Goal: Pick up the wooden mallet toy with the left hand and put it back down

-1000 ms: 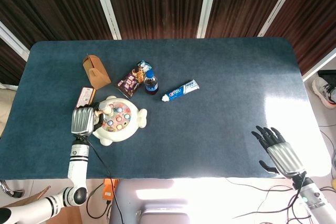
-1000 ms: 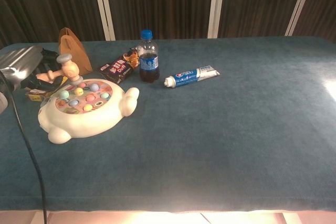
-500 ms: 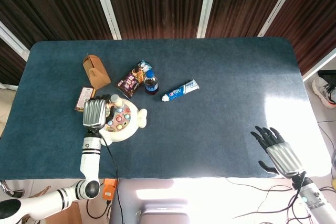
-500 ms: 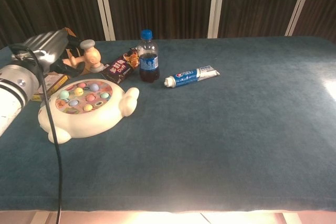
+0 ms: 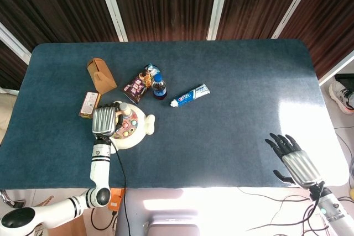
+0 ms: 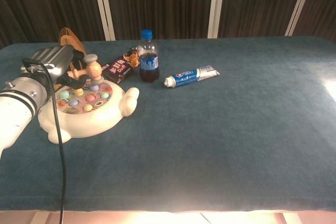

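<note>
My left hand [image 6: 52,64] grips the handle of the wooden mallet toy [image 6: 92,68], whose grey-capped head hangs just over the far edge of the white whack-a-mole toy [image 6: 86,114]. From the head view the same hand [image 5: 103,120] covers most of the mallet, and only its head [image 5: 124,108] shows. My right hand [image 5: 293,158] is at the table's near right edge, empty, fingers spread; the chest view does not show it.
Behind the toy stand a brown paper bag [image 6: 71,43], a snack packet [image 6: 119,65] and a cola bottle [image 6: 148,57]. A toothpaste tube [image 6: 191,76] lies to the right of the bottle. A flat box [image 5: 88,105] lies left of the toy.
My left hand has carried the mallet rightward from the toy's left side to over its top, then lowered it slightly. The right hand has stayed put.
</note>
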You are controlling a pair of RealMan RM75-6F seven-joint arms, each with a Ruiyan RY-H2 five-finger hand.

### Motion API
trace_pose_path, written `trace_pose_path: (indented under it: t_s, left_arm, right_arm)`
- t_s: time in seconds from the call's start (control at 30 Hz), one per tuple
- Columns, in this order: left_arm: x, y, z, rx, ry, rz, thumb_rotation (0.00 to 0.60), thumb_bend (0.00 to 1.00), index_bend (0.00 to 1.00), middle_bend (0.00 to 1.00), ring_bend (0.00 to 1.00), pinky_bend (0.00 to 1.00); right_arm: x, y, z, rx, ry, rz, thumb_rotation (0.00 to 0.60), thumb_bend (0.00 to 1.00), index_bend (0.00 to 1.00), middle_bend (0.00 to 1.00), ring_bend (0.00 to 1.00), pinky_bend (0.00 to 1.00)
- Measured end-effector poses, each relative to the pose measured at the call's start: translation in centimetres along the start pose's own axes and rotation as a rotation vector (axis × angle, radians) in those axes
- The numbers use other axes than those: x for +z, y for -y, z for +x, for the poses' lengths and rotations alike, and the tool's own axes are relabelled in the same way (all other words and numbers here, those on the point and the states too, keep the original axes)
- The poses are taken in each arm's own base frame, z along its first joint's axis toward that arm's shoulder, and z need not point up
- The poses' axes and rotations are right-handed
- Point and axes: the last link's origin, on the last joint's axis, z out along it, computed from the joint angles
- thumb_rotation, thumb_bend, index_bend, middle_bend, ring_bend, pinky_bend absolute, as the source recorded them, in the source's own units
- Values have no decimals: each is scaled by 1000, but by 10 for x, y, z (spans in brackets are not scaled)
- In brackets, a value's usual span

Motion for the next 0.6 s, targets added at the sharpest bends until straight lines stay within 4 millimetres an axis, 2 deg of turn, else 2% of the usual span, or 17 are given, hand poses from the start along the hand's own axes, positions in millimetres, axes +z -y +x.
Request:
trace_pose_path:
  t_s: [0.6]
  left_arm:
    - [1,6,-10,39,36,10,600,729,698,624,510,654]
  right_arm:
    - [1,0,0,-2,4,0,600,239,0,0,0,0]
